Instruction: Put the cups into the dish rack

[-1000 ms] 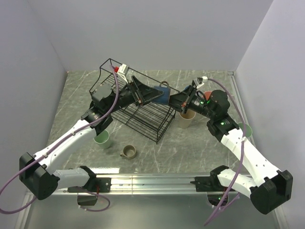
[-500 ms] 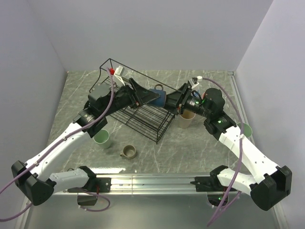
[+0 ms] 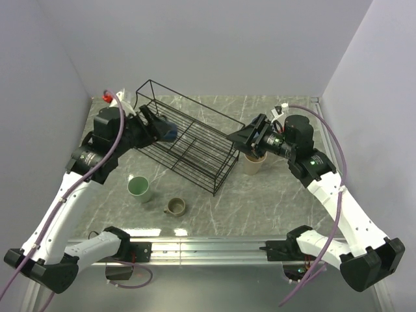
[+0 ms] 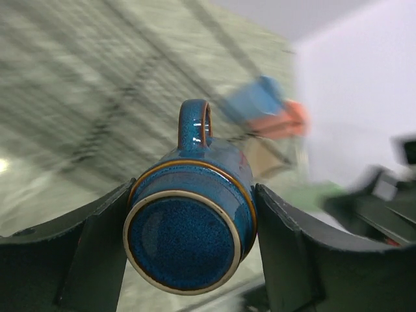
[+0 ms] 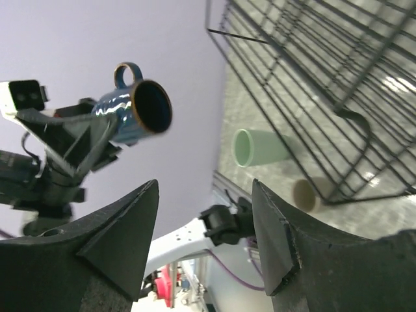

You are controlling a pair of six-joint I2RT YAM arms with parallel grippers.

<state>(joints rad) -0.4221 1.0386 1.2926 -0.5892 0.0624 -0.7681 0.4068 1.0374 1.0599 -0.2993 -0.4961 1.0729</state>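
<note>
Left gripper (image 3: pixel 158 128): clamped on the body of the dark navy glazed mug (image 4: pixel 187 235), one finger on each side. The mug's base faces the wrist camera and its handle is up. Its long axis therefore runs straight out along the gripper, mouth pointing away.

The mug is held in the air at the left end of the long black wire dish rack (image 3: pixel 201 153). The rack floor lies below it and to its right; no contact with the wires is visible.

Right gripper (image 5: pixel 205 188): spread wide, nothing between the fingers, off the rack's right end.

Judgement: the left arm alone carries the load. The placement turns on bringing the mug down.
</note>
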